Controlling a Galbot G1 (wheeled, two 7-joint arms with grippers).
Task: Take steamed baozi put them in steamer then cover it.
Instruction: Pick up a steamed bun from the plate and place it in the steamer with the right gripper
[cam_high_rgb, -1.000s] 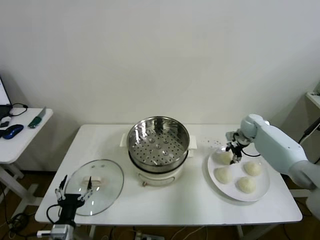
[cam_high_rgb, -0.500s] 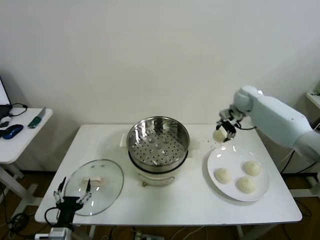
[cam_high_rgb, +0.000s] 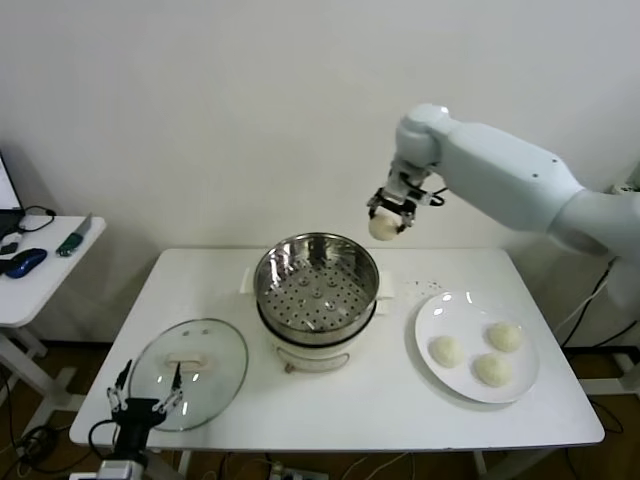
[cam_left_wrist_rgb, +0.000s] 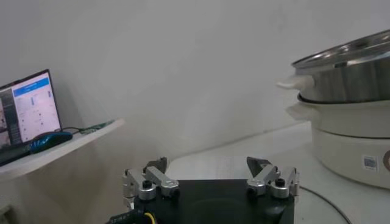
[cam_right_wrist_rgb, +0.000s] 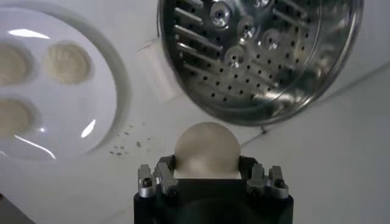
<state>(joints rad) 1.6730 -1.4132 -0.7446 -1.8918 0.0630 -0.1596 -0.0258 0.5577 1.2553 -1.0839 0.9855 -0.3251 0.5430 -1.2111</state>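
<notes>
My right gripper (cam_high_rgb: 386, 223) is shut on one cream-white baozi (cam_high_rgb: 383, 228) and holds it in the air above the far right rim of the steamer (cam_high_rgb: 317, 285). In the right wrist view the baozi (cam_right_wrist_rgb: 207, 150) sits between the jaws, with the perforated steamer basket (cam_right_wrist_rgb: 262, 55) below. Three more baozi (cam_high_rgb: 446, 350) lie on the white plate (cam_high_rgb: 438, 312) at the right. The glass cover (cam_high_rgb: 190, 372) with its white handle lies flat at the table's front left. My left gripper (cam_high_rgb: 143, 395) is open and parked low by the cover's near edge.
A side table (cam_high_rgb: 40, 275) at the left holds a mouse, a laptop and small items. The steamer's white side handle (cam_left_wrist_rgb: 294, 83) shows in the left wrist view. Crumbs lie on the table between steamer and plate.
My right gripper lifted one baozi off the plate and carried it up and left, from the plate to above the steamer's far right rim. The left arm stayed still.
</notes>
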